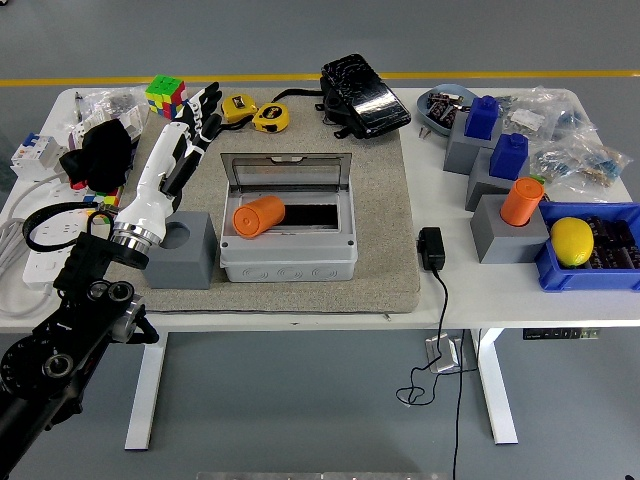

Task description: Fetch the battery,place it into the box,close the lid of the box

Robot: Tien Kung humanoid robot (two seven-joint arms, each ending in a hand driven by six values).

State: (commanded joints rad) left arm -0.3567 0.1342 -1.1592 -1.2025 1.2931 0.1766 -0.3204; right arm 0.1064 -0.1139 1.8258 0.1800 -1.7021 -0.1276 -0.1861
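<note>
One orange battery lies in the open box, in full view.

no legible text, labels or numbers on anything

Past my reach I see a cube, two yellow tapes, a black pouch, a lemon in a blue bin, and a charger.

black left arm, white forearm, black fingers.
</note>
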